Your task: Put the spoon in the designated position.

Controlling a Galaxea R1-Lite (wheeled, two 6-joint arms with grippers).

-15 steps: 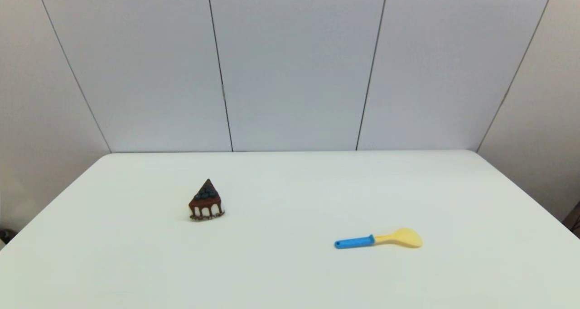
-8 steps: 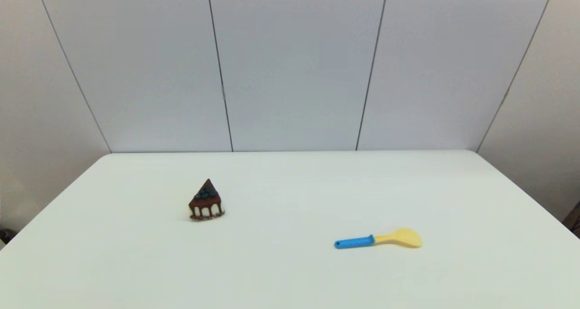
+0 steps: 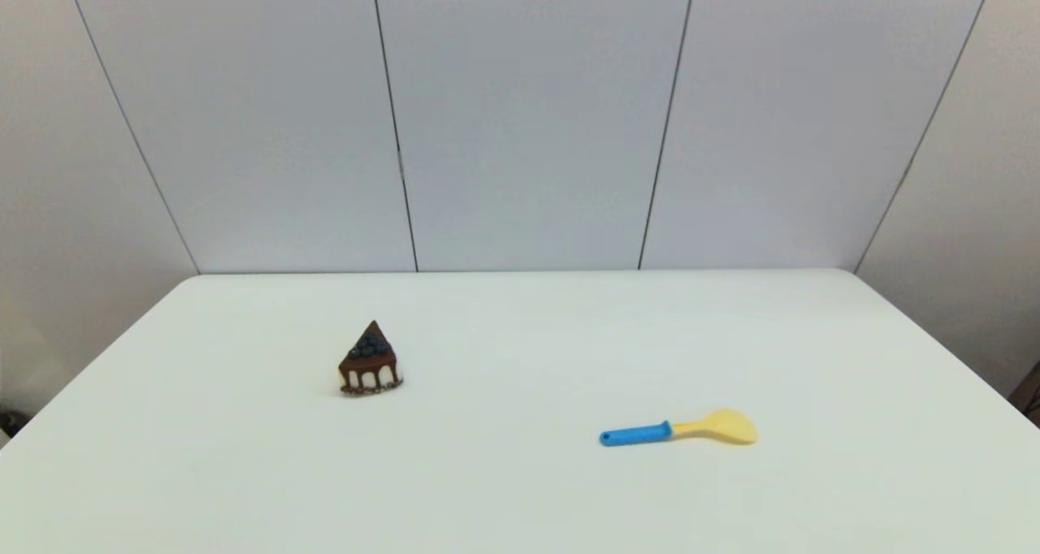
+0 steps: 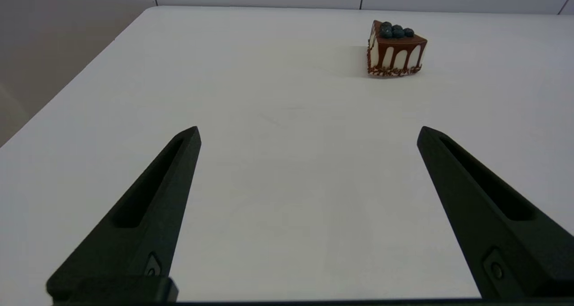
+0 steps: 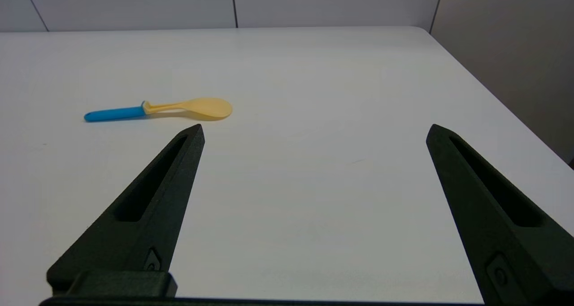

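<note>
The spoon (image 3: 678, 430) lies flat on the white table, right of centre, its blue handle pointing left and its pale yellow bowl to the right. The right wrist view shows the spoon (image 5: 159, 110) a short way beyond my right gripper (image 5: 314, 128), which is open and empty, near the table's front edge. My left gripper (image 4: 308, 131) is also open and empty, low over the front left of the table. Neither arm appears in the head view. The designated position carries no mark that I can make out on the tabletop.
A triangular chocolate cake slice (image 3: 370, 361) stands left of centre, well apart from the spoon; the left wrist view shows the cake slice (image 4: 394, 48) far ahead of the fingers. Grey wall panels close the table's (image 3: 520, 489) far edge.
</note>
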